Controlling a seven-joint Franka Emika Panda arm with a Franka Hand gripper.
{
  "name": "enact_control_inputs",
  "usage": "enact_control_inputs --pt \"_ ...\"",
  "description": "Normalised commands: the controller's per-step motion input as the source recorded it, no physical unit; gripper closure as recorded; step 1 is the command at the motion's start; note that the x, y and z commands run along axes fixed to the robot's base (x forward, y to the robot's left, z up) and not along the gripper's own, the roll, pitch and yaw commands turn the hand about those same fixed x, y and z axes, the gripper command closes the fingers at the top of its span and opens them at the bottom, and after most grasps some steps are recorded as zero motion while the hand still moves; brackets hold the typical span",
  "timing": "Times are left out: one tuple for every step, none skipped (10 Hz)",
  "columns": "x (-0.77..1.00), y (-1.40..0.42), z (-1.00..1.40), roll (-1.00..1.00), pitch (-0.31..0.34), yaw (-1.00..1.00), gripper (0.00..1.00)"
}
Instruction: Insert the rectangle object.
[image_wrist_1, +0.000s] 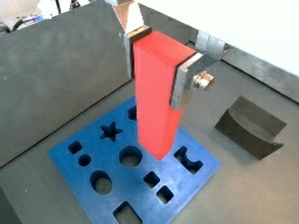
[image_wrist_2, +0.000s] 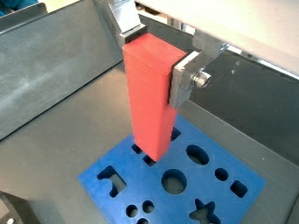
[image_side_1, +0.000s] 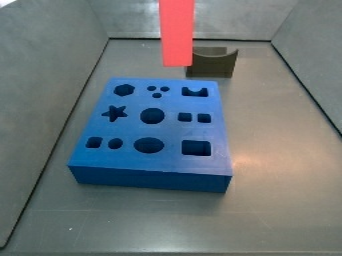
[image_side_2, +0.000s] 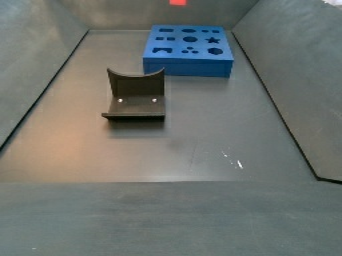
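Silver metal gripper (image_wrist_1: 162, 58), matt red rectangle object (image_wrist_1: 159, 101)

The gripper (image_wrist_1: 158, 59) hangs above the blue board (image_side_1: 214, 170), its plates clamped on the red rectangle object (image_wrist_1: 158, 96), which stands upright with its lower end over the board's cut-outs. Beside the board sits the dark grey notched block (image_side_2: 134, 97), apart from it with bare floor between. Grey walls (image_side_1: 54, 60) close in the floor on the sides. The wide floor (image_side_2: 174, 150) nearer the block lies open.
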Motion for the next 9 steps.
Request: enact_control_inputs --pt "0.0 0.0 -0.18 0.0 -0.01 0.0 1.0" --pt "0.0 0.0 -0.24 0.0 -0.029 0.0 1.0" --pt "0.0 0.0 -0.26 0.0 -0.034 0.0 1.0" --pt "0.0 0.0 -0.32 0.0 -0.041 0.0 1.0" --pt "0.0 0.0 -0.67 0.0 -0.049 0.0 1.0" --pt "0.43 0.0 -0.93 0.03 0.059 -0.12 1.0" --pt "0.53 -0.16 -0.89 0.11 0.066 -0.2 1.0" --pt "0.67 -0.4 -0.65 0.13 0.146 -0.12 1.0" --pt "0.66 -0.55 -0.33 0.18 0.219 0.0 1.0"
